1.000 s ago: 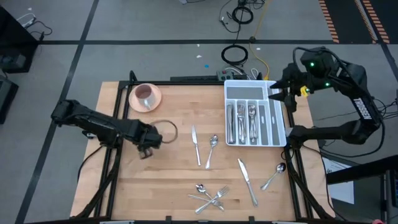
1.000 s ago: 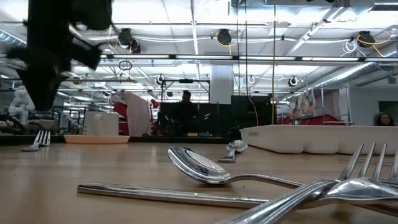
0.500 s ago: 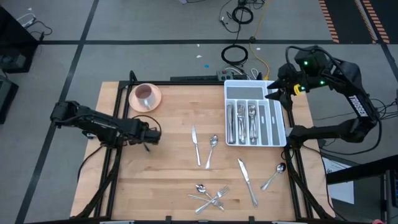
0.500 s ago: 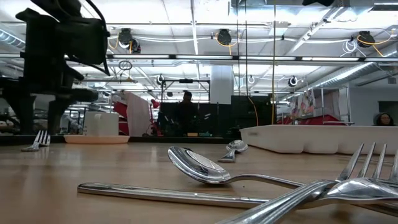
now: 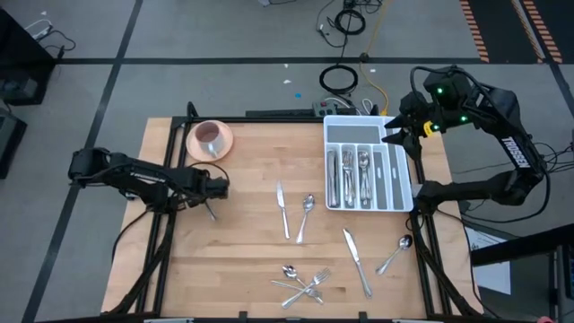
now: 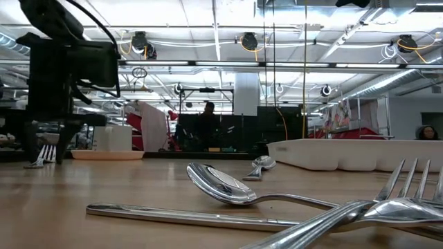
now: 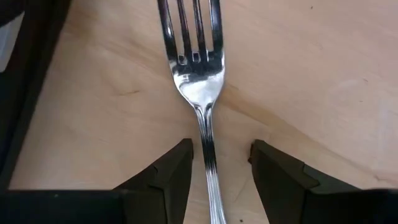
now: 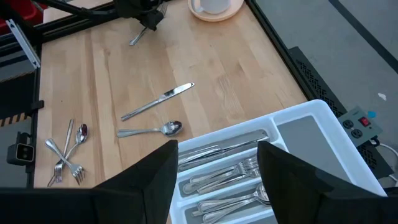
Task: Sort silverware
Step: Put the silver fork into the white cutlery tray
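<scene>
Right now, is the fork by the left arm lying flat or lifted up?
Lying flat. The fork rests on the wooden table, with the left gripper low over its handle, jaws open on either side, not yet squeezing.

We counted two loose knives (image 5: 282, 208), three loose spoons (image 5: 306, 213) and what looked like three forks (image 7: 198, 62) on the table (image 5: 251, 251). One tray (image 5: 395, 179), one cup (image 5: 208, 135), one saucer (image 5: 226, 144). We couldn't count what sat inside the tray, too packed.
</scene>
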`<action>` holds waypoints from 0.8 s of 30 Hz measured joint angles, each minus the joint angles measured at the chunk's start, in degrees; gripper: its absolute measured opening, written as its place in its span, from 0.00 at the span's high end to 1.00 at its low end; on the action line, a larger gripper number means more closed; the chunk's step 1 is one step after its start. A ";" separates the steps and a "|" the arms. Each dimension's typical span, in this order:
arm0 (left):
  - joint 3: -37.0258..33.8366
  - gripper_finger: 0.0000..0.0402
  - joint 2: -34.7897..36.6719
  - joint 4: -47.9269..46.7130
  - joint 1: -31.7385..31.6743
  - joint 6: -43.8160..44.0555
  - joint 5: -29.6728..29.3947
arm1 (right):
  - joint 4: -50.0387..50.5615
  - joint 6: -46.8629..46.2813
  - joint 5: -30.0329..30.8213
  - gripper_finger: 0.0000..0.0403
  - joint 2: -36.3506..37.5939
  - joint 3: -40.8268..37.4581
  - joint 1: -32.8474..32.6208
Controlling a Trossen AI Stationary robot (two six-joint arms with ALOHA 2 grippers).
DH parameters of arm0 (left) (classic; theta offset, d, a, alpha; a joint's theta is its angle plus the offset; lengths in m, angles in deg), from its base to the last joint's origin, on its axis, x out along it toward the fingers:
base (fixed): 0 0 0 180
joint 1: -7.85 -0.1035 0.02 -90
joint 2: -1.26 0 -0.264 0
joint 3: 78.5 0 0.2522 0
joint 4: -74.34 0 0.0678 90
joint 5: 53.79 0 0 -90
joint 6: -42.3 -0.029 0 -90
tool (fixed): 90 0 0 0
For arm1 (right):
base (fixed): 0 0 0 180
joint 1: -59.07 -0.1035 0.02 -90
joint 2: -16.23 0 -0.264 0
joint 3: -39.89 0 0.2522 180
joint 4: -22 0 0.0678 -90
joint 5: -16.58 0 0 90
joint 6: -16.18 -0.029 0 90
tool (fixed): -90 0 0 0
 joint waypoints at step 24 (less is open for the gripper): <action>9.32 0.97 1.08 2.10 -1.49 -8.53 0.28 | 0.96 -0.06 0.25 0.47 0.00 -0.01 0.07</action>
